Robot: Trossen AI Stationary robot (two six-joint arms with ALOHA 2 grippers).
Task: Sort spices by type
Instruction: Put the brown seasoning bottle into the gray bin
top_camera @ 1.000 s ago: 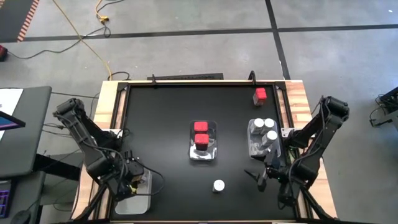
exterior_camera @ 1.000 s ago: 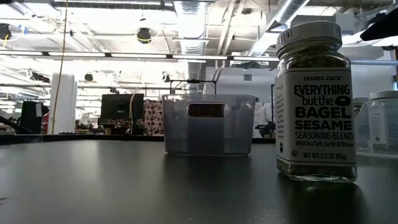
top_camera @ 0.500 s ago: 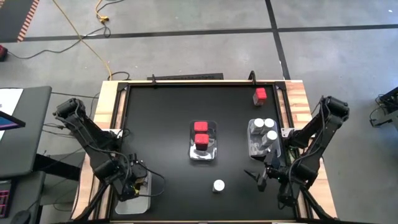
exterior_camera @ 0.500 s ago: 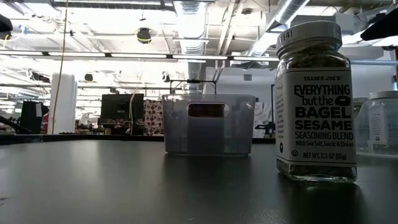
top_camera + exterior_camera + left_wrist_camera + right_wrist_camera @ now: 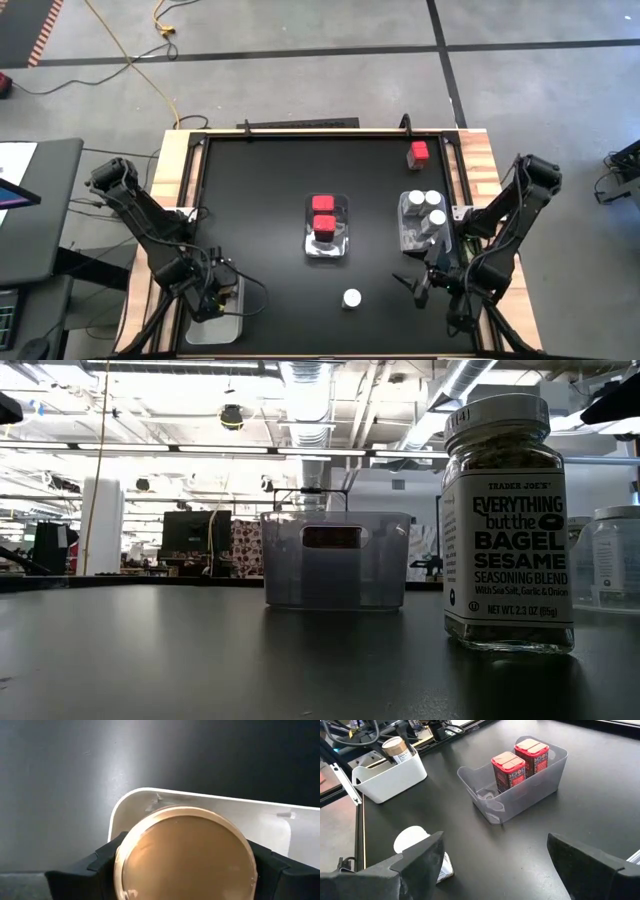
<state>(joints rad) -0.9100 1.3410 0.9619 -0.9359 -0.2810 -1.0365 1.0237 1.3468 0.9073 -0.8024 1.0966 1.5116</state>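
Note:
My left gripper (image 5: 207, 292) is at the table's near left corner, over a white bin (image 5: 222, 322), shut on a brown jar with a tan round lid (image 5: 185, 855). My right gripper (image 5: 418, 285) is open near the near right edge and touches nothing. A white-lidded jar (image 5: 351, 298) stands on the table to its left. Two red square-topped containers (image 5: 324, 212) stand in the middle clear bin (image 5: 328, 248). Three white-lidded jars (image 5: 425, 205) stand in the right clear bin (image 5: 408, 238). One red container (image 5: 418, 153) stands at the far right. My left gripper pinches the brown jar at its tan lid (image 5: 125, 857), one finger (image 5: 102, 857) on each side of the round top, coming from above. The jar (image 5: 397, 750) is upright at the white bin's rim; the bin's wall hides its lower part.
In the low view the white-lidded seasoning jar (image 5: 508, 520) stands close by, with the middle clear bin (image 5: 335, 560) behind it. Bare black tabletop lies between the white bin and the middle bin (image 5: 510, 795). Wooden table edges (image 5: 480, 160) flank the black surface.
My left gripper, with the brown jar, has moved down a little, over the white bin. The right arm has kept still.

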